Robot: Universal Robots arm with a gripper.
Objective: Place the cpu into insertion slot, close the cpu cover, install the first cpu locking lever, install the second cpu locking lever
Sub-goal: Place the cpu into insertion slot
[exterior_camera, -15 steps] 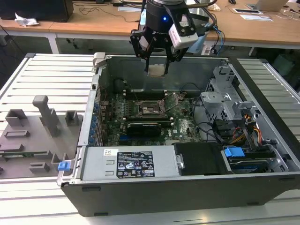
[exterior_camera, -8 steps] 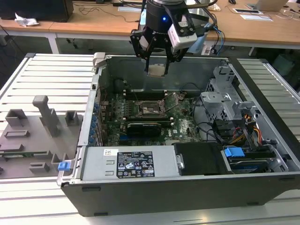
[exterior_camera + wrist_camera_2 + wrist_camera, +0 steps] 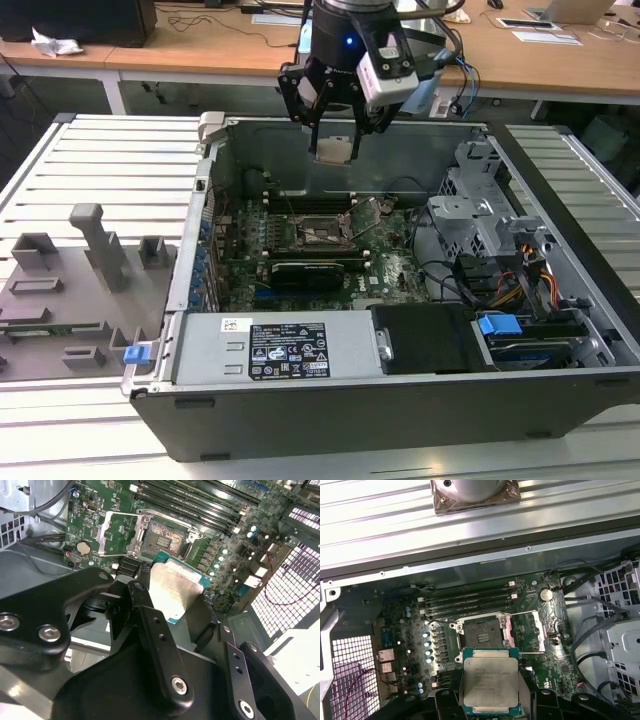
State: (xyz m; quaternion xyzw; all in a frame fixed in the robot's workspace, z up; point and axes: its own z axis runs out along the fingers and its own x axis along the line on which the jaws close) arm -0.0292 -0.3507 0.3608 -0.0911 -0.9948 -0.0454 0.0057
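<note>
My gripper (image 3: 335,148) hangs over the open computer case, above its motherboard, shut on the cpu (image 3: 333,151). In both wrist views the cpu (image 3: 489,680) (image 3: 176,586) shows as a silvery square with a green rim, clamped between the black fingers (image 3: 454,692) on two opposite edges. The insertion slot (image 3: 482,632) (image 3: 162,539) (image 3: 320,233) lies on the green motherboard below, its dark pinned centre uncovered. The cpu cover (image 3: 543,630) (image 3: 116,534) is swung open and lies beside the slot. The chip is clear of the slot, well above the board.
Long black memory slots (image 3: 470,602) run beside the socket. A black graphics card (image 3: 310,270) sits in front of it, then the power supply (image 3: 275,350). Drive cage and cables (image 3: 485,225) fill the exterior view's right. A grey fixture plate (image 3: 80,270) lies outside the case.
</note>
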